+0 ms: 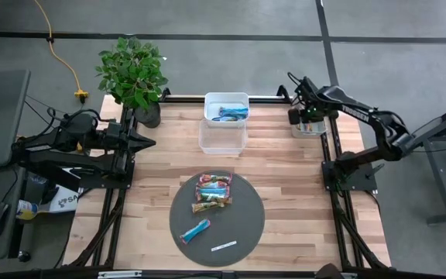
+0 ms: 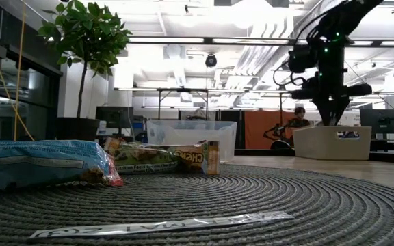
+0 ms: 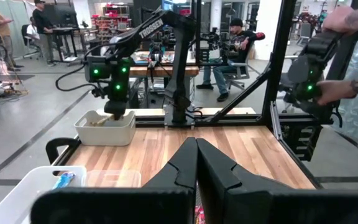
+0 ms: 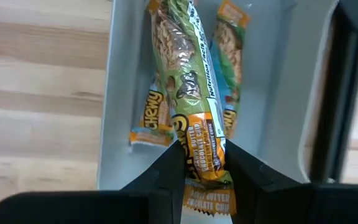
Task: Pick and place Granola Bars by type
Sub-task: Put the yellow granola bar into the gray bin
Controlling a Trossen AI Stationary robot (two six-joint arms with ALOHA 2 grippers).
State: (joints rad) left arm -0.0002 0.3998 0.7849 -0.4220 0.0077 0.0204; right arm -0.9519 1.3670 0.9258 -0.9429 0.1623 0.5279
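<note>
granola bars [image 1: 214,191] sorting looks maybe halfway; right tool [image 4: 199,163] is clamped on a tan-and-green bar [image 4: 191,93] over the right bin [image 1: 310,124] with two alike inside; blue ones sit in the far bin [image 1: 227,109]; several wait on the round mat [image 1: 246,225]; left tool [image 3: 197,163] sits closed and empty off at the left side of the tabletop [image 1: 285,170]

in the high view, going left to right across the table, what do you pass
left gripper → potted plant → blue granola bar on the round mat → white bin holding blue bars → right gripper, shut on a tan-and-green granola bar over the right-hand white bin
</note>
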